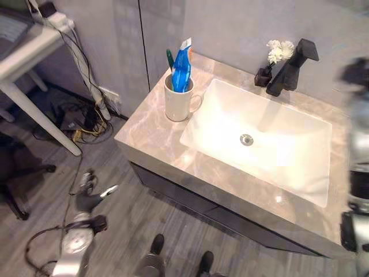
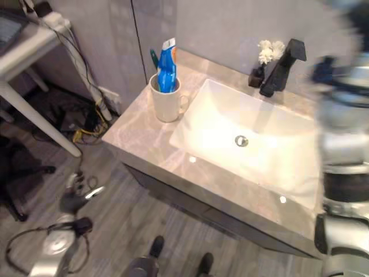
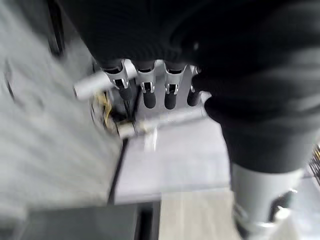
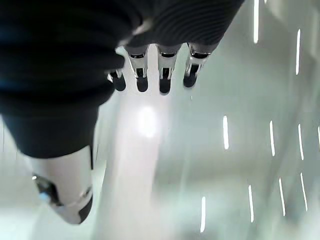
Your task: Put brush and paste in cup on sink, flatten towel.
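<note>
A white cup (image 1: 177,101) stands on the counter (image 1: 147,135) at the left of the sink (image 1: 202,124). A blue toothpaste tube (image 1: 182,69) and a green toothbrush (image 1: 170,59) stick up out of it. My left hand (image 1: 88,199) hangs low over the floor, to the left of the cabinet and well clear of the counter. Its fingers (image 3: 146,92) are straight and hold nothing. My right arm is raised at the right edge beside the sink. The right hand (image 4: 164,82) has straight fingers and is empty.
A black faucet (image 1: 291,69) and a small dark vase of white flowers (image 1: 271,63) stand at the back of the sink. A white table (image 1: 29,52) with trailing cables (image 1: 86,121) is at the left, and a black chair base (image 1: 14,173) below it.
</note>
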Available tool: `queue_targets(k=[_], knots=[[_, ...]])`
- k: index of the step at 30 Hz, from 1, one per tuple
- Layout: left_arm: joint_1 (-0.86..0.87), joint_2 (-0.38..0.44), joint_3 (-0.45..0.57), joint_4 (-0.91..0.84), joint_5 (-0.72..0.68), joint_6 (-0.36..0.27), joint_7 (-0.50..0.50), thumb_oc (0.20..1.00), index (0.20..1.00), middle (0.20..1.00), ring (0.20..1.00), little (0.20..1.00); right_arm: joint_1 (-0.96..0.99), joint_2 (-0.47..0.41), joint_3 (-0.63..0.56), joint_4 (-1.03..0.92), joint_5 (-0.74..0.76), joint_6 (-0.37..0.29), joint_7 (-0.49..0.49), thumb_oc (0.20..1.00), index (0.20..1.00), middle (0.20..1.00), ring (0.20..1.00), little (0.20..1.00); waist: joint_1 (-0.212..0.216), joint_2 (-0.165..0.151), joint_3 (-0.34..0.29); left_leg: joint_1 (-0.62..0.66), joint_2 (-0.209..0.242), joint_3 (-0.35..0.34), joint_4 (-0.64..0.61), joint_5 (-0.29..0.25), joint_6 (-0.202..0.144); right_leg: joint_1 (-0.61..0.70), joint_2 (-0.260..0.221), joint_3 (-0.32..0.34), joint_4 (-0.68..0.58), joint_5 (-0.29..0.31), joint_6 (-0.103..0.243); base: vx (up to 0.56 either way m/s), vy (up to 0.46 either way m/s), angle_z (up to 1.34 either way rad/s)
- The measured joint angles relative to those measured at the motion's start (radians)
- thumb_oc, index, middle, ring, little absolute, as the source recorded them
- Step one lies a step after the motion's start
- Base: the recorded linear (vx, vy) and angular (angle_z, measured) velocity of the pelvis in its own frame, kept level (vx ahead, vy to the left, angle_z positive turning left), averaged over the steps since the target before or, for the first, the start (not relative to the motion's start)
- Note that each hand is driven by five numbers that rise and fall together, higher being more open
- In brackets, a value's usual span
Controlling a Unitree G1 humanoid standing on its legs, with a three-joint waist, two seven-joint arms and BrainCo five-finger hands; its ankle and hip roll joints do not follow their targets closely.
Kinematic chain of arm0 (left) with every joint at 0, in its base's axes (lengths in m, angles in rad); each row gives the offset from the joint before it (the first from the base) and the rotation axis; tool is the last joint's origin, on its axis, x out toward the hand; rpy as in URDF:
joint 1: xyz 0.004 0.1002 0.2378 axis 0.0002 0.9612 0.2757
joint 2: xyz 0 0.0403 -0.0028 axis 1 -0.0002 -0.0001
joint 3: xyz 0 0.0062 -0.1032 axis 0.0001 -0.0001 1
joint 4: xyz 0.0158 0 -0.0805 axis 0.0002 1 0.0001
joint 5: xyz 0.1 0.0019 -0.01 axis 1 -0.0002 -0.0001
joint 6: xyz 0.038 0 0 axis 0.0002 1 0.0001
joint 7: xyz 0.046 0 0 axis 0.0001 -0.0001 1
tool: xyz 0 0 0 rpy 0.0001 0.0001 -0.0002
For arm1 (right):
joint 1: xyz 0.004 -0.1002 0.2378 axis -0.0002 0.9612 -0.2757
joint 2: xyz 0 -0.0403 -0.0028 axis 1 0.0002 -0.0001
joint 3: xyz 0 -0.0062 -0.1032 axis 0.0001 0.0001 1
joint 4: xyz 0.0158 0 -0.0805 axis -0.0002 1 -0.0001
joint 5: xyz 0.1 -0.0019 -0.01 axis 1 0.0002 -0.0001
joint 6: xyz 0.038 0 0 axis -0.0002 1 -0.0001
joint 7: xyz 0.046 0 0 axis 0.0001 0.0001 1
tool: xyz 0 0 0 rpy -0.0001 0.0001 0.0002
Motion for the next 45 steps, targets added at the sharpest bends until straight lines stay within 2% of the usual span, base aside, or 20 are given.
queue_targets(k=[1, 3, 6, 7, 9, 10, 11, 12, 14, 15, 17, 22, 27, 29, 33, 38, 39, 42, 43, 45], knots=[[0.051, -0.003, 0.058, -0.025, -0.017, -0.013, -0.004, 1.000, 1.000, 1.000, 1.000, 1.000, 0.082, -0.005, -0.084, 0.000, -0.035, 0.006, -0.043, 1.000, 1.000, 1.000, 1.000, 1.000, -0.015, 0.015, -0.008, 0.001, 0.000, 0.002, -0.002, 0.000, 0.000, -0.002, 0.000, 0.003, 0.000, 0.000, 0.000, -0.06, 0.012, 0.02], [0.083, 0.028, 0.101, -0.072, -0.038, -0.017, -0.021, 1.000, 1.000, 1.000, 1.000, 1.000, 0.239, -0.004, -0.181, 0.021, -0.068, 0.003, -0.079, 1.000, 1.000, 1.000, 1.000, 1.000, -0.034, 0.039, -0.018, 0.002, 0.003, 0.003, -0.002, 0.000, 0.000, -0.003, 0.003, 0.005, 0.001, 0.000, 0.000, -0.03, -0.003, -0.05], [0.087, 0.051, 0.132, -0.115, -0.050, -0.037, -0.049, 1.000, 1.000, 1.000, 1.000, 1.000, 0.364, -0.003, -0.223, 0.089, -0.067, 0.004, -0.108, 1.000, 1.000, 1.000, 1.000, 1.000, -0.071, 0.061, -0.021, 0.001, 0.008, 0.009, 0.000, 0.002, -0.002, -0.007, 0.006, 0.012, 0.000, 0.000, 0.000, 0.00, -0.021, -0.06], [0.101, 0.096, 0.176, -0.176, -0.070, -0.050, -0.067, 1.000, 1.000, 1.000, 1.000, 1.000, 0.461, 0.003, -0.270, 0.168, -0.065, 0.004, -0.115, 1.000, 1.000, 1.000, 1.000, 1.000, -0.079, 0.058, -0.020, 0.003, 0.016, 0.015, -0.002, 0.002, -0.004, -0.007, 0.008, 0.019, 0.000, 0.000, -0.001, -0.03, -0.013, -0.22], [0.110, 0.112, 0.241, -0.189, -0.084, -0.073, -0.072, 1.000, 1.000, 1.000, 1.000, 1.000, 0.506, 0.045, -0.319, 0.298, -0.057, 0.039, -0.126, 1.000, 1.000, 1.000, 1.000, 1.000, -0.093, 0.066, -0.023, 0.023, 0.022, 0.041, -0.013, 0.002, -0.004, -0.009, 0.011, 0.052, 0.000, 0.002, -0.002, -0.02, -0.021, -0.41], [0.108, 0.107, 0.257, -0.190, -0.107, -0.079, -0.073, 1.000, 1.000, 1.000, 1.000, 1.000, 0.523, 0.078, -0.348, 0.344, -0.036, 0.042, -0.133, 1.000, 1.000, 1.000, 1.000, 1.000, -0.113, 0.074, -0.025, 0.037, 0.024, 0.060, -0.022, 0.002, -0.003, -0.009, 0.012, 0.065, 0.000, 0.001, -0.002, -0.02, -0.030, -0.38], [0.107, 0.104, 0.260, -0.191, -0.121, -0.084, -0.077, 1.000, 1.000, 1.000, 1.000, 1.000, 0.537, 0.113, -0.376, 0.385, -0.017, 0.048, -0.143, 1.000, 1.000, 1.000, 1.000, 1.000, -0.116, 0.081, -0.030, 0.045, 0.026, 0.063, -0.032, 0.002, -0.003, -0.008, 0.013, 0.072, -0.001, 0.001, -0.002, -0.01, -0.010, -0.31], [0.101, 0.102, 0.257, -0.189, -0.145, -0.086, -0.084, 1.000, 1.000, 1.000, 1.000, 1.000, 0.570, 0.138, -0.385, 0.430, 0.006, 0.064, -0.156, 1.000, 1.000, 1.000, 1.000, 1.000, -0.138, 0.087, -0.032, 0.051, 0.027, 0.071, -0.035, 0.002, -0.003, -0.008, 0.014, 0.082, -0.001, 0.001, -0.001, 0.00, -0.001, -0.24], [0.086, 0.083, 0.255, -0.176, -0.156, -0.086, -0.085, 0.576, 0.576, 0.576, 0.576, 0.576, 0.610, 0.175, -0.386, 0.463, 0.019, 0.082, -0.158, 1.000, 1.000, 1.000, 1.000, 1.000, -0.173, 0.100, -0.036, 0.060, 0.029, 0.085, -0.042, 0.002, -0.003, -0.010, 0.015, 0.092, 0.000, 0.003, -0.001, 0.02, 0.043, -0.22], [0.086, 0.066, 0.252, -0.175, -0.157, -0.086, -0.086, 0.398, 0.398, 0.398, 0.398, 0.398, 0.616, 0.209, -0.385, 0.486, 0.034, 0.082, -0.160, 1.000, 1.000, 1.000, 1.000, 1.000, -0.192, 0.103, -0.037, 0.070, 0.030, 0.095, -0.043, 0.002, -0.002, -0.006, 0.017, 0.106, 0.000, 0.006, -0.001, 0.02, 0.053, -0.28], [0.064, 0.047, 0.226, -0.174, -0.185, -0.086, -0.094, 0.200, 0.200, 0.200, 0.200, 0.200, 0.630, 0.223, -0.370, 0.539, 0.052, 0.088, -0.162, 1.000, 1.000, 1.000, 1.000, 1.000, -0.203, 0.106, -0.037, 0.086, 0.032, 0.124, -0.044, -0.004, 0.002, -0.006, 0.019, 0.133, 0.000, 0.009, -0.001, -0.02, 0.059, -0.39], [0.033, 0.046, 0.152, -0.173, -0.193, -0.086, -0.124, 0.200, 0.200, 0.200, 0.200, 0.200, 0.622, 0.233, -0.322, 0.688, 0.098, 0.083, -0.164, 1.000, 1.000, 1.000, 1.000, 1.000, -0.229, 0.114, -0.034, 0.110, 0.028, 0.174, -0.045, -0.012, 0.009, -0.010, 0.018, 0.189, 0.000, 0.020, 0.003, -0.01, 0.074, -0.30], [0.022, 0.049, 0.097, -0.172, -0.193, -0.083, -0.148, 0.200, 0.200, 0.200, 0.200, 0.200, 0.588, 0.261, -0.229, 0.907, 0.229, 0.085, -0.118, 1.000, 1.000, 1.000, 1.000, 1.000, -0.221, 0.115, -0.030, 0.126, 0.022, 0.225, -0.045, -0.018, 0.015, -0.021, 0.012, 0.235, -0.003, 0.032, 0.011, -0.03, 0.144, -0.29], [0.017, 0.050, 0.086, -0.170, -0.192, -0.083, -0.160, 0.200, 0.200, 0.200, 0.200, 0.200, 0.581, 0.280, -0.198, 1.007, 0.279, 0.085, -0.071, 1.000, 1.000, 1.000, 1.000, 1.000, -0.224, 0.117, -0.028, 0.130, 0.016, 0.235, -0.045, -0.018, 0.017, -0.023, 0.009, 0.250, 0.000, 0.037, 0.014, -0.02, 0.126, -0.17], [0.013, 0.051, 0.061, -0.167, -0.193, -0.080, -0.179, 0.200, 0.200, 0.200, 0.200, 0.200, 0.615, 0.320, -0.110, 1.053, 0.313, 0.106, 0.056, 1.000, 1.000, 1.000, 1.000, 1.000, -0.233, 0.122, -0.014, 0.144, 0.003, 0.246, -0.049, -0.021, 0.027, -0.014, -0.005, 0.256, 0.000, 0.045, 0.022, -0.04, 0.120, -0.08], [0.009, 0.062, 0.061, -0.162, -0.193, -0.075, -0.200, 0.200, 0.200, 0.200, 0.200, 0.200, 0.611, 0.345, -0.002, 1.166, 0.328, 0.126, 0.205, 1.000, 1.000, 1.000, 1.000, 1.000, -0.247, 0.108, 0.031, 0.149, -0.012, 0.254, -0.050, -0.022, 0.041, -0.021, -0.015, 0.260, 0.017, 0.059, 0.033, -0.05, 0.099, -0.03], [0.011, 0.065, 0.061, -0.162, -0.193, -0.074, -0.200, 0.200, 0.200, 0.200, 0.200, 0.200, 0.613, 0.353, -0.001, 1.169, 0.328, 0.129, 0.212, 1.000, 1.000, 1.000, 1.000, 1.000, -0.247, 0.105, 0.035, 0.149, -0.013, 0.255, -0.049, -0.021, 0.041, -0.024, -0.015, 0.258, 0.022, 0.060, 0.033, -0.04, 0.084, -0.20], [0.010, 0.065, 0.062, -0.141, -0.194, -0.070, -0.201, 0.200, 0.200, 0.200, 0.200, 0.200, 0.595, 0.393, 0.018, 1.267, 0.329, 0.132, 0.255, 1.000, 1.000, 1.000, 1.000, 1.000, -0.221, 0.089, 0.064, 0.166, 0.001, 0.288, -0.051, -0.025, 0.044, -0.062, -0.002, 0.119, 0.088, 0.076, 0.015, 0.01, 0.063, -0.29], [0.014, 0.067, 0.062, -0.140, -0.193, -0.067, -0.202, 0.200, 0.200, 0.200, 0.200, 0.200, 0.595, 0.397, 0.040, 1.298, 0.329, 0.133, 0.270, 1.000, 1.000, 1.000, 1.000, 1.000, -0.221, 0.084, 0.066, 0.167, -0.001, 0.284, -0.050, -0.025, 0.044, -0.064, -0.004, 0.113, 0.093, 0.063, 0.026, 0.05, 0.033, -0.04], [0.013, 0.064, 0.066, -0.135, -0.194, -0.065, -0.205, 0.200, 0.200, 0.200, 0.200, 0.200, 0.597, 0.412, 0.080, 1.361, 0.328, 0.147, 0.302, 1.000, 1.000, 1.000, 1.000, 1.000, -0.216, 0.070, 0.069, 0.167, 0.000, 0.287, -0.051, -0.026, 0.043, -0.079, -0.006, 0.103, 0.110, 0.029, 0.022, 0.05, -0.036, -0.01]])
